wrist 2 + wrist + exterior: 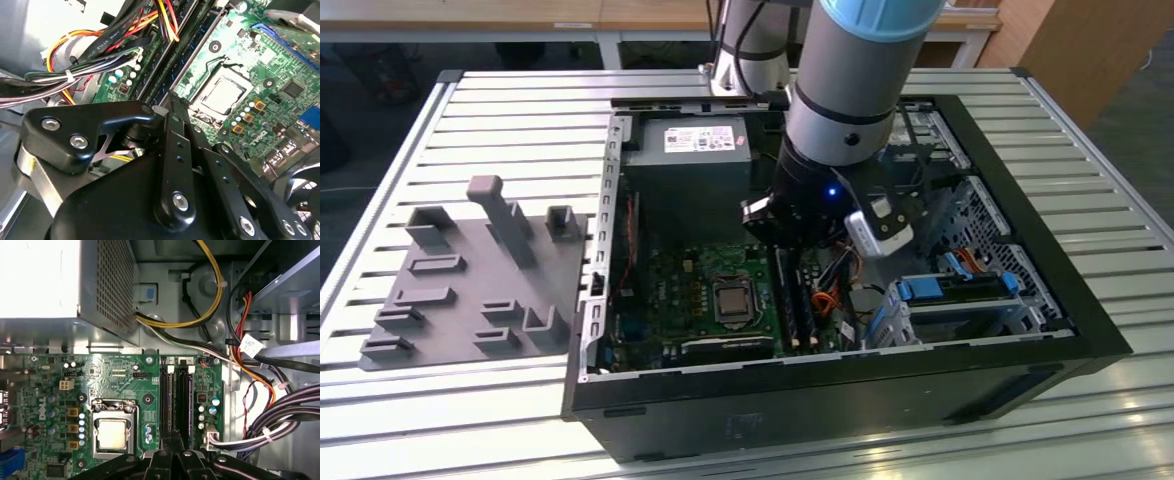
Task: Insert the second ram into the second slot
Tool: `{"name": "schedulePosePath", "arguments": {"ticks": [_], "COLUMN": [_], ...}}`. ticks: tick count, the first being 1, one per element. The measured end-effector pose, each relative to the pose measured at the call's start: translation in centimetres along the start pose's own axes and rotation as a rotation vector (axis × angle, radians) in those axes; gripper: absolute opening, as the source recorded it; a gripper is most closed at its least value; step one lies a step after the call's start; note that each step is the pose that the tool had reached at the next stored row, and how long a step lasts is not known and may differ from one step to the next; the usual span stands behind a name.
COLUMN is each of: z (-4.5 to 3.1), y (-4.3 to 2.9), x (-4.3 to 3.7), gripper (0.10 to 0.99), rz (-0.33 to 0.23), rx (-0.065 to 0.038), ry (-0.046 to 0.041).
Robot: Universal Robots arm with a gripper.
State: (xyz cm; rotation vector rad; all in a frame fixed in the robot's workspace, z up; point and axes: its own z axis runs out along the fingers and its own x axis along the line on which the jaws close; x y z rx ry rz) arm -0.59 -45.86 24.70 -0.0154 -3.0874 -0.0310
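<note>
A white label (706,139) on the power supply box, beyond the gripper (172,460), is too small to read. White lettering runs along a black cable (107,37) beside the gripper.

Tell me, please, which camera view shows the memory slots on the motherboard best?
The first wrist view: the memory slots run lengthwise, unobstructed, beside the CPU socket, down to the gripper. The second wrist view catches them obliquely, partly under cables. The exterior view shows them small, below the arm.
</note>
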Motion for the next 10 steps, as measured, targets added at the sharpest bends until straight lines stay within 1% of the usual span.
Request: {"name": "schedulePosePath", "arguments": {"ticks": [4, 10], "z": [-0.39, -0.62], "y": [0.01, 0.01], "x": [0.02, 0.04], "gripper": [0.106, 0.106], "rz": [0.000, 0.000], "rx": [0.000, 0.000], "ry": [0.0001, 0.0000]}}
